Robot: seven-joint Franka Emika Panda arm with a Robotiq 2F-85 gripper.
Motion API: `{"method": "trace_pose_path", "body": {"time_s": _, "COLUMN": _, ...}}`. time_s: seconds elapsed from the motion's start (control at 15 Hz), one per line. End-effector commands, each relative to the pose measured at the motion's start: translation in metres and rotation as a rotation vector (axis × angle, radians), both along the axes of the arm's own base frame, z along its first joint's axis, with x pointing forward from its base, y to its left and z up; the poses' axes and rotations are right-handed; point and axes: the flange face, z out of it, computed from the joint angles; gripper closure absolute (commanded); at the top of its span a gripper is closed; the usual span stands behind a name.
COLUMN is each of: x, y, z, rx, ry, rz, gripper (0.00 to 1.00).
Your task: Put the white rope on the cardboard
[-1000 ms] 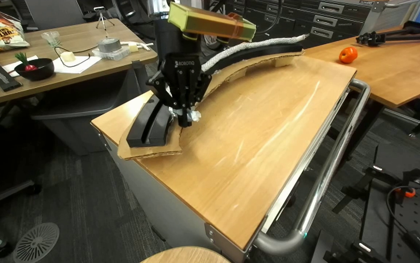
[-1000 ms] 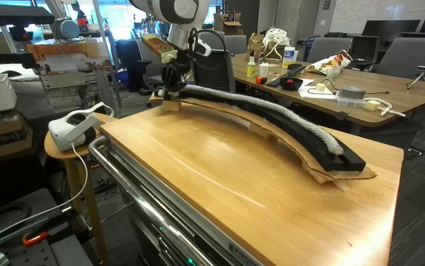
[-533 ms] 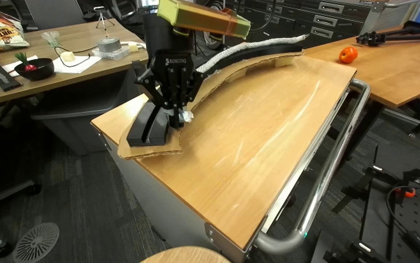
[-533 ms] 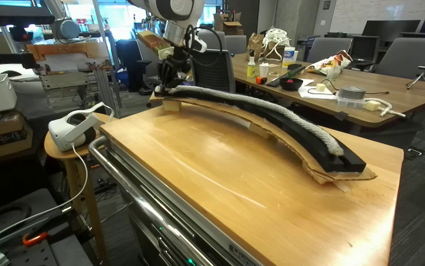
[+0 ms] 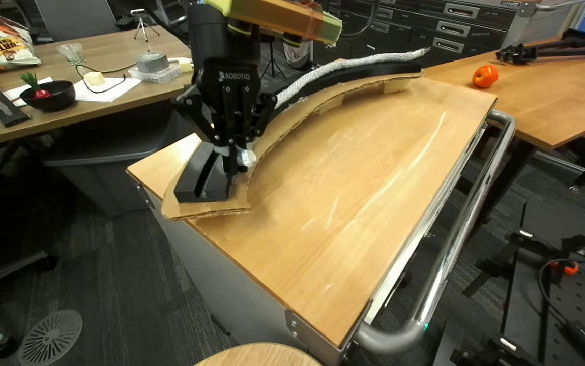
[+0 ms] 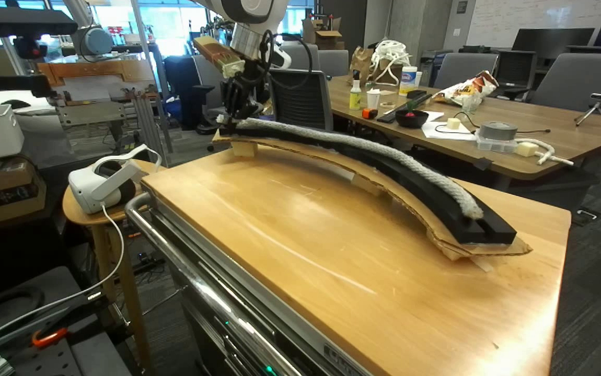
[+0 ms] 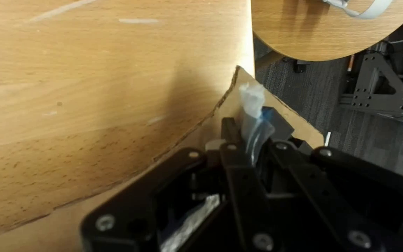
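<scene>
My gripper (image 5: 230, 162) pinches the wrapped end of the white rope (image 6: 384, 150); in the wrist view its tip (image 7: 252, 99) pokes out beyond my grip, lying to the tabletop side of the black grooved channel (image 5: 193, 175) rather than in line with the slot (image 5: 205, 178). Beneath is the tan cardboard arc (image 5: 206, 209), one corner overhanging the wooden tabletop (image 5: 363, 198). Outward from me the rope follows the curve, and in an exterior view its free end rests on the channel, short of the channel's far end. I judge this to be the last laying-down. I should swing the tip over the slot before lowering, with only light tension, since a hard pull could drag the free end along, and let go once the rope bears on the channel.
</scene>
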Motion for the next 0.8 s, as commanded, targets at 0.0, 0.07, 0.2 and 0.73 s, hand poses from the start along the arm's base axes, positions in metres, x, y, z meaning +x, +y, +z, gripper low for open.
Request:
{"method": "trace_pose_path", "body": {"time_s": 0.0, "x": 0.012, "y": 0.005, "z": 0.007, "rx": 0.007, "ry": 0.001, "rz": -0.039, "gripper": 0.92}}
{"method": "trace_pose_path", "body": {"time_s": 0.07, "x": 0.014, "y": 0.006, "z": 0.006, "rx": 0.0, "ry": 0.001, "rz": -0.049, "gripper": 0.93}}
{"method": "trace_pose_path", "body": {"time_s": 0.2, "x": 0.016, "y": 0.007, "z": 0.007, "rx": -0.007, "ry": 0.003, "rz": -0.062, "gripper": 0.94}}
{"method": "trace_pose_path", "body": {"time_s": 0.73, "x": 0.019, "y": 0.009, "z": 0.02, "rx": 0.009, "ry": -0.011, "rz": -0.083, "gripper": 0.95}}
